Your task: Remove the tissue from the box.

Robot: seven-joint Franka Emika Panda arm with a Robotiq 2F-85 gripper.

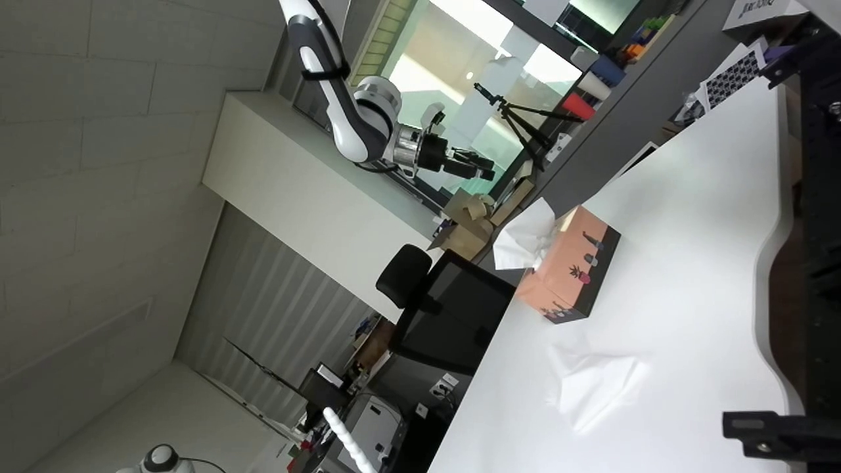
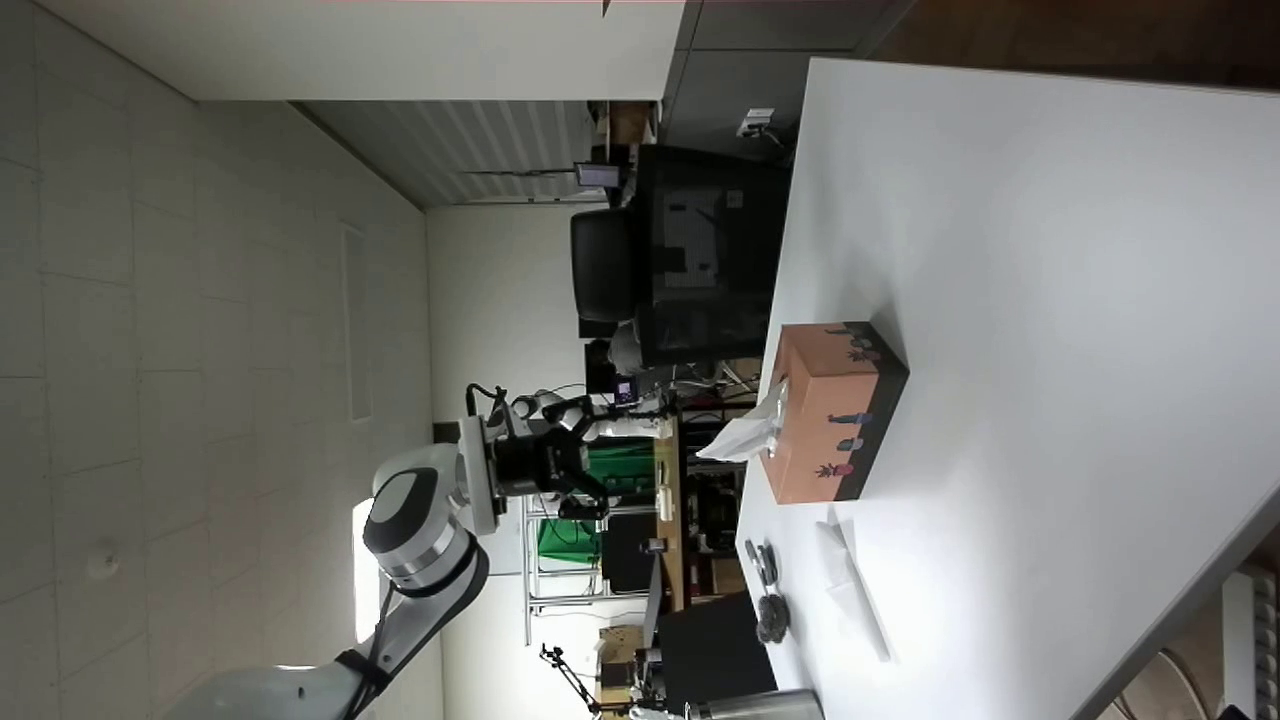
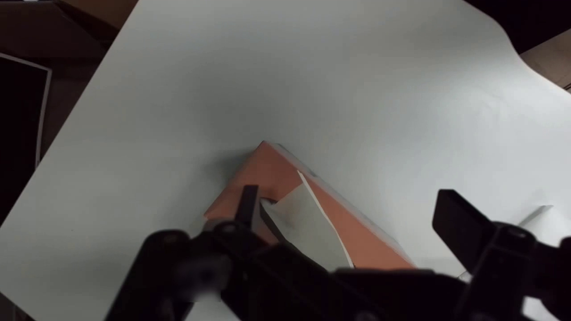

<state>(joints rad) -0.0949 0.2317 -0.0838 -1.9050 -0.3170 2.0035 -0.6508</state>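
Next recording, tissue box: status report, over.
Gripper open, raised apart from the box. Tissue sticking up out of the slot, ungripped. Loose sheet lying on the table beside the box, not between gripper and box.

In an exterior view you are getting glare across the table (image 1: 690, 276) at lower right, bleaching the loose tissue (image 1: 598, 387); windows (image 1: 447, 62) are glowing at top centre. Your wrist view is running dimmer, the gripper (image 3: 348, 203) showing near-black, soft-edged, low in frame.
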